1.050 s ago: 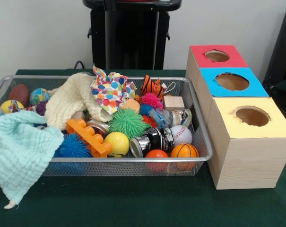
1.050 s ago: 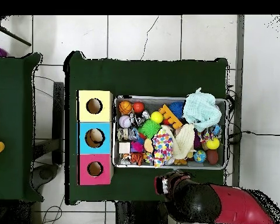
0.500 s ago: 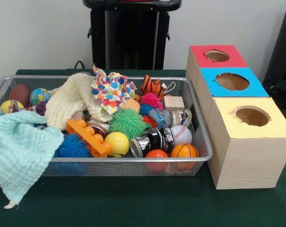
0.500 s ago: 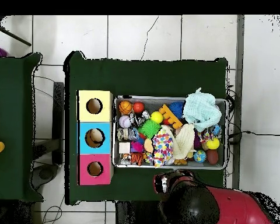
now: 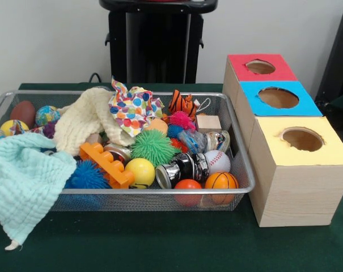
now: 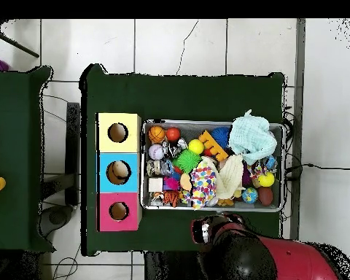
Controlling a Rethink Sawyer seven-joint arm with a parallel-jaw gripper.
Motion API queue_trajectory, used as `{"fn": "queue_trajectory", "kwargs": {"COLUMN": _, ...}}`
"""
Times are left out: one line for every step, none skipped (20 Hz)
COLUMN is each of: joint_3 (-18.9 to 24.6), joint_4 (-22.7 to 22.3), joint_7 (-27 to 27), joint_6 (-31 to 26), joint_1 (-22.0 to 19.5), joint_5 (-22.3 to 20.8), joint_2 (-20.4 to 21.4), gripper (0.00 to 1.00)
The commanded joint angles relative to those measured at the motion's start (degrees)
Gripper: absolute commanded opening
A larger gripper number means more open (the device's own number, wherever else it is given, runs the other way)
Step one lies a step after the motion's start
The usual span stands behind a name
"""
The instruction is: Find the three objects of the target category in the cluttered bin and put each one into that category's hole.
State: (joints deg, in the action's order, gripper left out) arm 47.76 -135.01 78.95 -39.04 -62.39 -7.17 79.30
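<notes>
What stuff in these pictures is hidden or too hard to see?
- The robot's hand: the front view does not show it; in the overhead view the red and black arm covers it, so open or shut is unclear.
- Toys under the mint green cloth and cream knitted cloth: covered in both views.
- Inside the yellow-topped wooden box: its hole shows only the inner wall in the front view.

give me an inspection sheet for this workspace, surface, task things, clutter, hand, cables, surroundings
Surface: green table cloth, bare in front of the bin.
Job's things: wire mesh bin, full; three boxes with holes: red, blue, yellow; something lies inside the blue one.
Clutter: mint cloth hanging over the bin's edge, cream cloth, spotted cloth, green spiky ball, orange brick, baseball, mini basketball.
Hand: not clearly visible; arm drawn back.
Cables: on the floor.
Surroundings: tiled floor.
</notes>
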Motion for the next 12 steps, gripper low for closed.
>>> {"fn": "queue_trajectory", "kwargs": {"joint_3": 7.1, "joint_4": -3.1, "joint_7": -13.1, "joint_6": 3.4, "joint_1": -3.5, "joint_5": -1.3, "joint_2": -3.1, "gripper": 0.0}}
{"fn": "queue_trajectory", "kwargs": {"joint_3": 6.6, "joint_4": -2.2, "joint_7": -11.7, "joint_6": 2.5, "joint_1": -3.4, "joint_5": -3.1, "joint_2": -5.0, "gripper": 0.0}}
{"fn": "queue_trajectory", "kwargs": {"joint_3": 7.0, "joint_4": -1.4, "joint_7": -11.8, "joint_6": 2.8, "joint_1": -3.7, "joint_5": -4.3, "joint_2": -6.1, "gripper": 0.0}}
{"fn": "queue_trajectory", "kwargs": {"joint_3": 8.0, "joint_4": -0.8, "joint_7": -12.5, "joint_6": 3.8, "joint_1": -4.5, "joint_5": -5.4, "joint_2": -7.4, "gripper": 0.0}}
{"fn": "queue_trajectory", "kwargs": {"joint_3": 7.2, "joint_4": 0.4, "joint_7": -11.5, "joint_6": 2.0, "joint_1": -3.7, "joint_5": -6.3, "joint_2": -8.7, "gripper": 0.0}}
{"fn": "queue_trajectory", "kwargs": {"joint_3": 6.3, "joint_4": 1.7, "joint_7": -10.6, "joint_6": 0.2, "joint_1": -2.9, "joint_5": -7.3, "joint_2": -10.0, "gripper": 0.0}}
{"fn": "queue_trajectory", "kwargs": {"joint_3": 6.3, "joint_4": 2.6, "joint_7": -10.3, "joint_6": -2.0, "joint_1": -2.4, "joint_5": -7.6, "joint_2": -9.9, "gripper": 0.0}}
{"fn": "queue_trajectory", "kwargs": {"joint_3": 7.4, "joint_4": 3.4, "joint_7": -11.3, "joint_6": -2.5, "joint_1": -2.6, "joint_5": -7.3, "joint_2": -9.0, "gripper": 0.0}}
{"fn": "queue_trajectory", "kwargs": {"joint_3": 8.4, "joint_4": 4.1, "joint_7": -12.2, "joint_6": -3.1, "joint_1": -2.8, "joint_5": -7.0, "joint_2": -8.1, "gripper": 0.0}}
{"fn": "queue_trajectory", "kwargs": {"joint_3": 7.6, "joint_4": 5.1, "joint_7": -11.2, "joint_6": -4.1, "joint_1": -2.2, "joint_5": -8.0, "joint_2": -9.0, "gripper": 0.0}}
{"fn": "queue_trajectory", "kwargs": {"joint_3": 7.4, "joint_4": 5.6, "joint_7": -10.7, "joint_6": -5.0, "joint_1": -1.9, "joint_5": -8.3, "joint_2": -8.9, "gripper": 0.0}}
{"fn": "queue_trajectory", "kwargs": {"joint_3": 7.2, "joint_4": 6.1, "joint_7": -10.1, "joint_6": -5.9, "joint_1": -1.5, "joint_5": -8.7, "joint_2": -8.8, "gripper": 0.0}}
